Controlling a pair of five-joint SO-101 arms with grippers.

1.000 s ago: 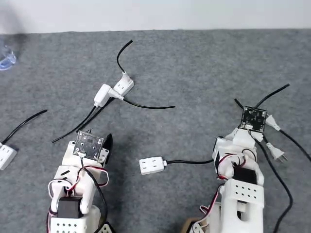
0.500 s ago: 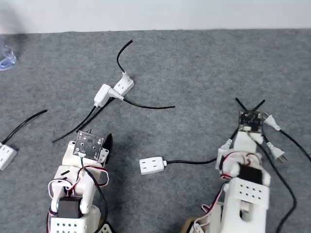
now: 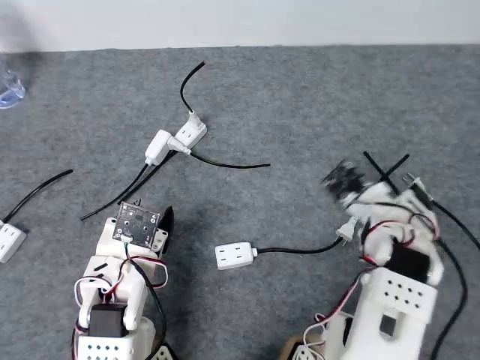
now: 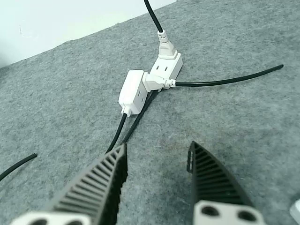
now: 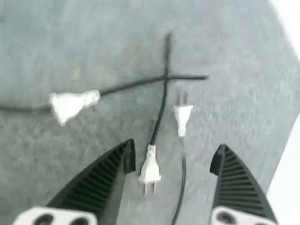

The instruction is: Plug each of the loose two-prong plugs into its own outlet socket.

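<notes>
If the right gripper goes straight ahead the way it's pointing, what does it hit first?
Probably the small white two-prong plug, lying just ahead between the open fingers of the right gripper, though depth is unclear.

Right arm (image 3: pixel 395 251) swings its head toward table's middle. Wrist board (image 3: pixel 343 177), aimed straight ahead a second ago, now sits further left, smeared with motion. Arm body leans rightward and covers the plug that lay at its right side. White plug (image 3: pixel 346 231) comes into sight at arm's left flank. Black cord tip (image 3: pixel 403 159) pulls inward, now crossing second cord (image 3: pixel 373 163).
</notes>
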